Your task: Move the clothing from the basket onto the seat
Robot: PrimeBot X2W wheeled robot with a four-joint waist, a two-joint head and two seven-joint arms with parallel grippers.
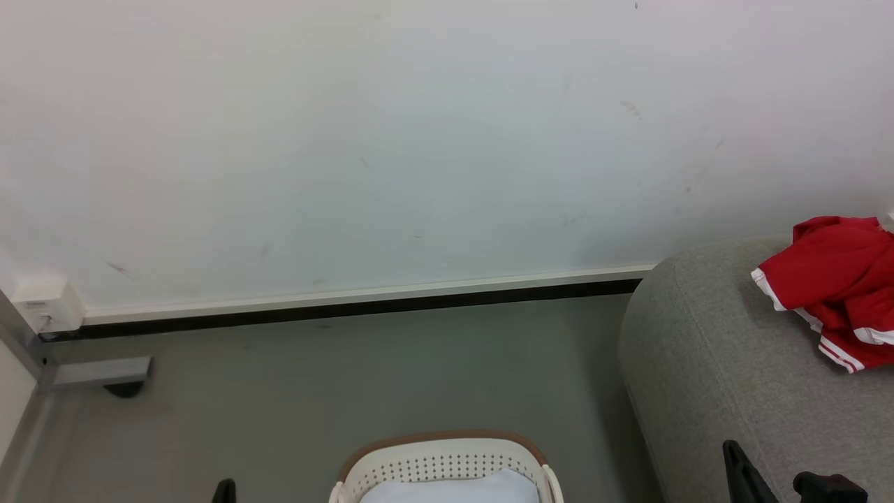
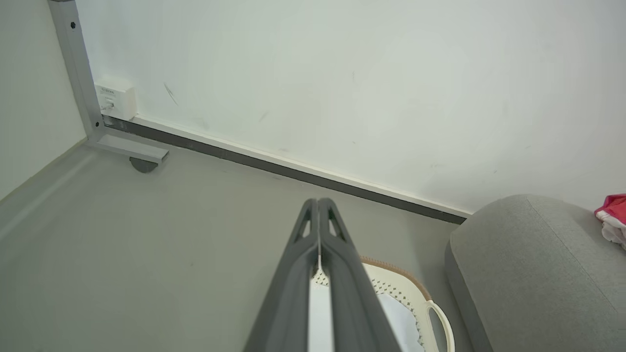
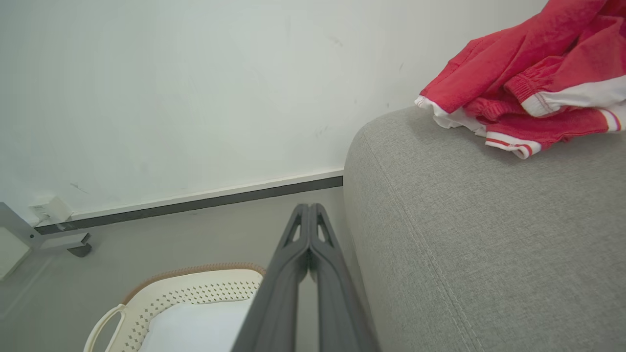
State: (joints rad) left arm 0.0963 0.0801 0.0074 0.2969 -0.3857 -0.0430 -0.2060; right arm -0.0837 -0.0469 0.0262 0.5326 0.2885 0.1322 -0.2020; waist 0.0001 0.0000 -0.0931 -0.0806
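Note:
The red clothing (image 1: 834, 279) with white cuffs lies bunched on the grey seat (image 1: 712, 363) at the right; it also shows in the right wrist view (image 3: 528, 83), and a corner shows in the left wrist view (image 2: 614, 215). The cream basket (image 1: 447, 454) with its brown rim stands on the floor left of the seat, holding white clothing. My left gripper (image 2: 318, 203) is shut on nothing, above the basket (image 2: 406, 283). My right gripper (image 3: 308, 208) is shut and empty too, between the basket (image 3: 195, 283) and the seat (image 3: 464, 220).
A white wall with a dark baseboard (image 1: 349, 307) runs behind the grey floor. A grey metal frame leg with a foot (image 1: 105, 374) and a white wall socket box (image 1: 49, 307) stand at the far left. Open floor lies between them and the basket.

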